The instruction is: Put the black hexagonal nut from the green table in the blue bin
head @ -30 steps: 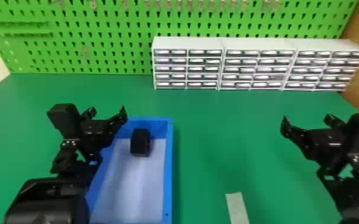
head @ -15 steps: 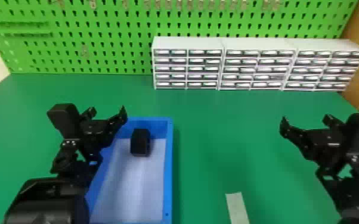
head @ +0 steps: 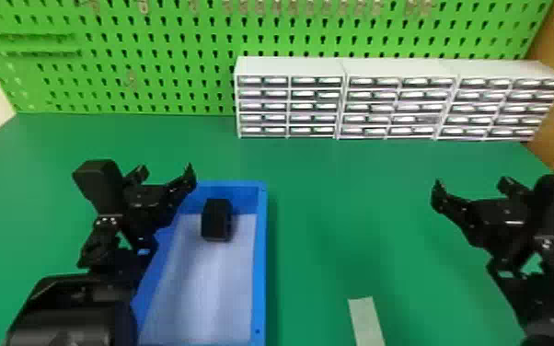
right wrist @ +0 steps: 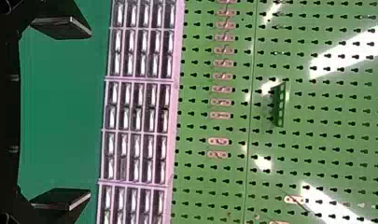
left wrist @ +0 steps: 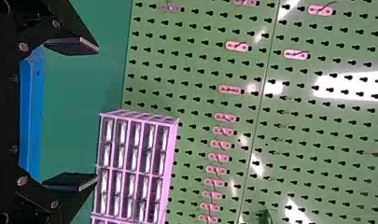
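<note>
We see the nut inside the bin, near its far edge. The left gripper is nearer, by the bin's far left corner, jaws wide; the nut lies rightward of them, long axis apparently near-to-far. We note the right gripper also wide, over the worktop's right side. We judge placement complete; only withdrawal remains.

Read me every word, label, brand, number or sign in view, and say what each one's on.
No text can be read.
White drawer units: any labels are too small to read.
Pale strip, blue bin and black nut: no writing I can make out.
</note>
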`<control>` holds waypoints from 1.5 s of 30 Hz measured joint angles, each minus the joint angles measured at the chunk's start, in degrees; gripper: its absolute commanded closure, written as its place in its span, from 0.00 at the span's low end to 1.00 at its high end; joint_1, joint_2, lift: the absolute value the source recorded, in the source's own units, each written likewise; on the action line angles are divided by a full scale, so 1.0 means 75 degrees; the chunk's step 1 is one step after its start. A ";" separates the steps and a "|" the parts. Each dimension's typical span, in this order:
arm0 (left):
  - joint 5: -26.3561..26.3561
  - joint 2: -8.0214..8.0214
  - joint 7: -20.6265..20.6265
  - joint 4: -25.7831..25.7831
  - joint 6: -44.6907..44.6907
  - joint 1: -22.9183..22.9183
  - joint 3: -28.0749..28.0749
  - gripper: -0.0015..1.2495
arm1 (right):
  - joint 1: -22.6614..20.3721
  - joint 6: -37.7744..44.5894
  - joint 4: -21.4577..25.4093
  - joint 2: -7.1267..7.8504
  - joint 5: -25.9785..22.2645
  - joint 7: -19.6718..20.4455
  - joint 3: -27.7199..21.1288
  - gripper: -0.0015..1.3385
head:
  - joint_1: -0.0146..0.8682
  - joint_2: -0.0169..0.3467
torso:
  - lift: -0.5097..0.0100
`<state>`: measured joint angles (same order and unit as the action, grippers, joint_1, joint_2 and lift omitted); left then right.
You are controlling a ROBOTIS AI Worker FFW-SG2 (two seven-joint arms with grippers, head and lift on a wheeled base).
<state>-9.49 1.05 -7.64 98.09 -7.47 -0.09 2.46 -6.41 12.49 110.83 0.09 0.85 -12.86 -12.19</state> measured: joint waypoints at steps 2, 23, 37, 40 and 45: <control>0.0000 0.0000 0.0000 0.0000 0.0000 0.0000 0.0000 0.24 | 0.0000 0.0000 0.0000 0.0000 -0.0008 0.0003 0.0000 0.08 | 0.79 0.19 | 0.79; 0.0000 0.0000 -0.0002 0.0000 0.0000 -0.0003 0.0000 0.24 | -0.0024 -0.0001 0.0000 0.0000 -0.0063 0.0002 0.0010 0.08 | 0.79 0.19 | 0.79; 0.0000 0.0000 -0.0001 0.0000 0.0000 0.0010 -0.0011 0.24 | -0.0024 -0.0001 -0.0007 0.0000 -0.0092 0.0000 0.0031 0.08 | 0.79 0.19 | 0.79; 0.0000 0.0000 0.0000 0.0000 -0.0002 0.0012 -0.0012 0.24 | -0.0023 -0.0001 -0.0016 0.0000 -0.0105 -0.0001 0.0042 0.08 | 0.79 0.19 | 0.79; 0.0009 0.0000 0.0000 0.0000 -0.0007 0.0013 -0.0012 0.24 | -0.0008 -0.0001 -0.0030 0.0000 -0.0124 0.0003 0.0061 0.08 | 0.79 0.19 | 0.79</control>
<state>-9.42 1.05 -7.65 98.09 -7.52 0.01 2.37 -6.47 12.48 110.61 0.09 -0.07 -12.84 -11.74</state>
